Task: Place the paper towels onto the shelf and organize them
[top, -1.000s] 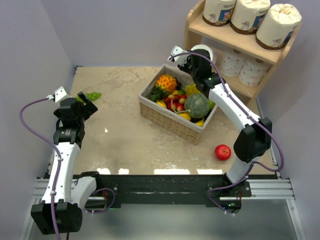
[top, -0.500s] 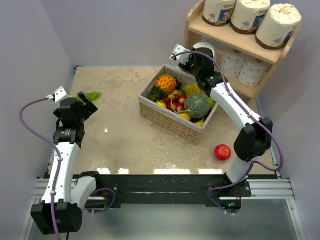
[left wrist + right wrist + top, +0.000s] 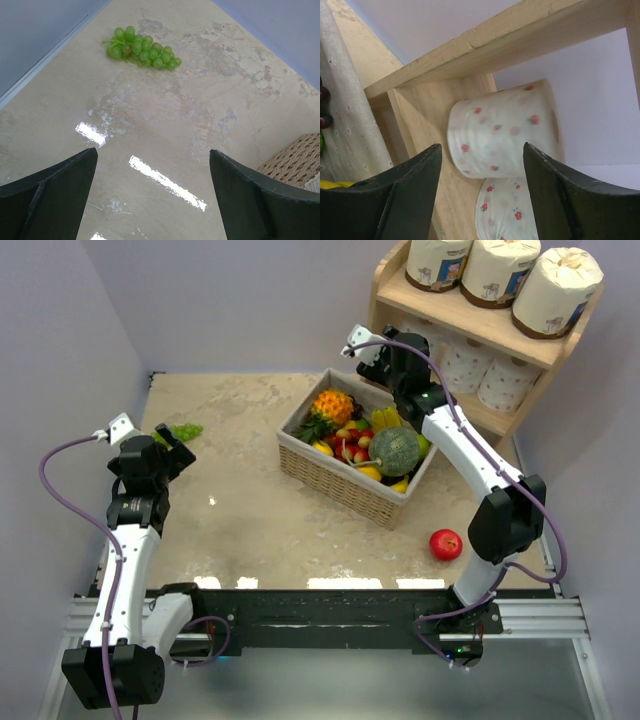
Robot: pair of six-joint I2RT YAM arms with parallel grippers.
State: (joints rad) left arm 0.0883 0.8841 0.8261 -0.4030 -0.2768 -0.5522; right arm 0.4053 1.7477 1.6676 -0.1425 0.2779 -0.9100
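Since a second ago my right gripper has pushed closer to the light wooden two-tier shelf and its jaws have spread. The bare white pink-dotted paper towel roll that showed at my fingertips then now sits in the lower tier just beside the side panel. It lies beyond my parted fingers, which hold nothing. A second dotted roll sits right next to it. Three cream-wrapped rolls stand on the top tier.

My left gripper has not moved. It is spread wide and empty above the beige stone-look tabletop, short of the green grape bunch.

My right wrist is squeezed between the woven wicker fruit basket and the shelf. The broad stretch of tabletop lies between grapes and basket, and a red apple lies near my right arm.
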